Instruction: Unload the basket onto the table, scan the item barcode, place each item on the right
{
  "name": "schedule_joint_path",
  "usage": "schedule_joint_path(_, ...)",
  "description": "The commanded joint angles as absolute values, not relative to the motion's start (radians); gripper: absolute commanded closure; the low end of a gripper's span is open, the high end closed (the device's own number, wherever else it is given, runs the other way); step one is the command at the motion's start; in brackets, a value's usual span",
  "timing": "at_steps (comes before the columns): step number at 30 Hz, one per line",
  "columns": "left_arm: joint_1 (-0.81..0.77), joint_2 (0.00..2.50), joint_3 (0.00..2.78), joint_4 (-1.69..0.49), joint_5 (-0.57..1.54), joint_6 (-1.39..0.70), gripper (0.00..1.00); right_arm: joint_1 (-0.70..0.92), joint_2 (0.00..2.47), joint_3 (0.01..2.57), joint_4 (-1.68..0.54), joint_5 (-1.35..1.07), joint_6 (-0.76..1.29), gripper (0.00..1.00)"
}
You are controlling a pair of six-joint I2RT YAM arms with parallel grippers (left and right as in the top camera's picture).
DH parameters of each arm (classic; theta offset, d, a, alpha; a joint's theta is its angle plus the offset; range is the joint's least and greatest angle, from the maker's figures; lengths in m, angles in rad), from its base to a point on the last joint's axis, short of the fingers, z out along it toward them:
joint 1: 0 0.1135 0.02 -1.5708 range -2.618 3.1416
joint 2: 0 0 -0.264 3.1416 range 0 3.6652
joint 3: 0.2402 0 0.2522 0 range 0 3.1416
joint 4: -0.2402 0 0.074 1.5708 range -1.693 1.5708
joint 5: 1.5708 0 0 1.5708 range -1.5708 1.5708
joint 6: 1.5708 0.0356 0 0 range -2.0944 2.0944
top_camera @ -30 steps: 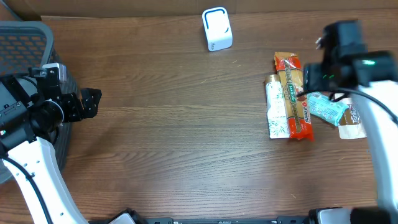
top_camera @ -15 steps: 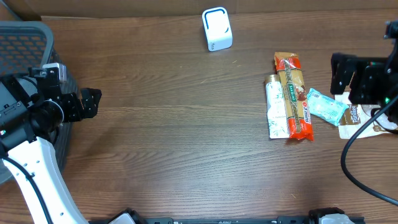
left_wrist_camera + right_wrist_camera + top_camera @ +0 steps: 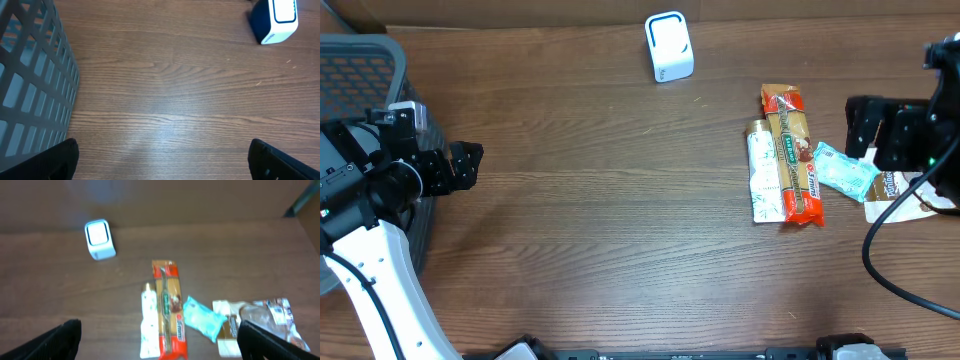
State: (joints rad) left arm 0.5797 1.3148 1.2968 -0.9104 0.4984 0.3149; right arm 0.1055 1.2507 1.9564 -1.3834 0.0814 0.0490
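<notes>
since the nearer right pincer (image 3: 873, 130) hangs spread wide, the red packet (image 3: 793, 155) lies well below it, out of its grip.

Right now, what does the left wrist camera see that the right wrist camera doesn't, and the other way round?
Only the left wrist view shows the grey basket, at its left edge. Only the right wrist view shows the packets: a long red packet, a white and green packet beside it, a light blue packet and a brown and white packet. Both show the white scanner standing on the wooden table.
</notes>
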Motion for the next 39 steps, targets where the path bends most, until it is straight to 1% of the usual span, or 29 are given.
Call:
schedule_joint_path(1, 0.582, 1.315, 1.296, -0.909, 0.514, 0.329, 0.01, 0.109, 1.145, 1.819, -1.267, 0.078, 0.047, 0.0)
schedule_joint_path(5, 0.582, 1.315, 1.296, -0.909, 0.514, 0.329, 0.0, 0.109, 0.961, 1.517, -1.018, 0.084, 0.048, 0.0)
schedule_joint_path(12, 0.582, 1.315, 1.296, -0.909, 0.514, 0.329, 0.0, 0.109, 0.562, 0.894, -0.534, 0.045, 0.052, 0.0)
schedule_joint_path(18, 0.582, 1.315, 1.296, -0.909, 0.514, 0.329, 0.01, 0.112, 0.276, 0.448, -0.197, 0.004, 0.057, 0.0)
schedule_joint_path(23, 0.582, 1.315, 1.296, -0.909, 0.514, 0.329, 0.0, 0.118, 0.144, 0.223, -0.038, 0.006, 0.072, 0.0)
schedule_joint_path(30, 0.582, 1.315, 1.296, -0.909, 0.514, 0.329, 0.0, 0.119, 0.01, 0.01, 0.121, 0.004, 0.083, 0.0)
schedule_joint_path(39, 0.582, 1.315, 1.296, -0.909, 0.514, 0.329, 0.0, 0.12, 0.002, 0.008, 0.027, -0.002, 0.082, 0.0)
